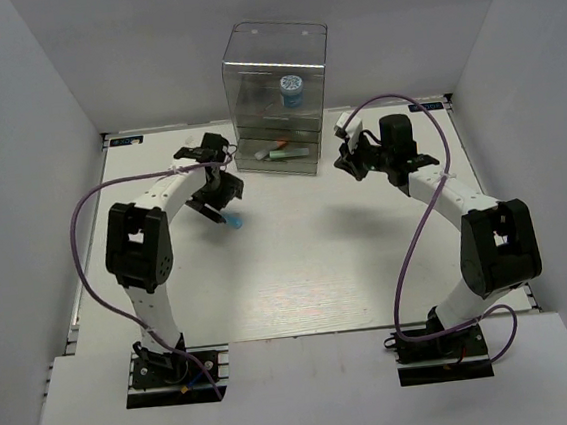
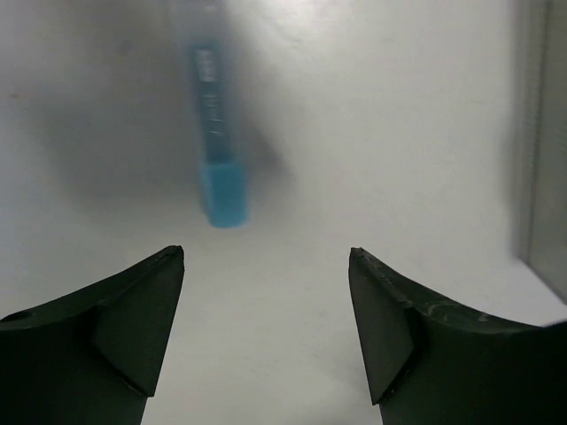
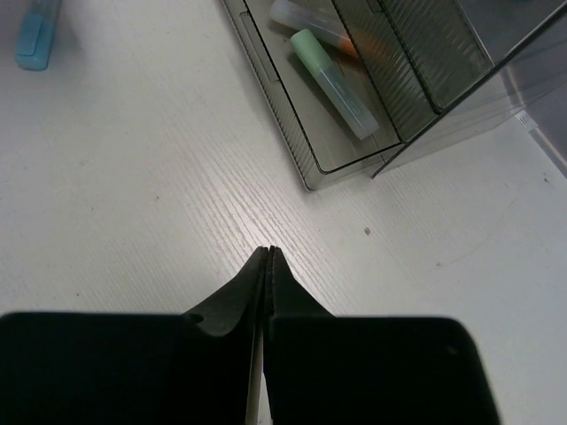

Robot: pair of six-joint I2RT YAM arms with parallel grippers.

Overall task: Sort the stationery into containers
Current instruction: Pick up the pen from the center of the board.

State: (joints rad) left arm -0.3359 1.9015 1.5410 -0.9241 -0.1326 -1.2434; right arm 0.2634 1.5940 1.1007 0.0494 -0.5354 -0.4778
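White counter (image 1: 319, 269), grey walls. Left end effector (image 2: 266, 257): jaws wide apart, empty; blue-capped marker (image 2: 220, 177) lies on counter just ahead. Right end effector (image 3: 268, 251): jaws together, empty. Green marker (image 3: 332, 84) in drawer unit's (image 1: 275, 73) open btm drawer.

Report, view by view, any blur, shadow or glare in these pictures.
Left wrist: the blue-capped marker is out of focus, with a smudgy shadow beside it. Right wrist: sharp, grain of the table and the green marker crisp. Top external: even light, soft arm shadows on the table, faint reflections on the clear box.
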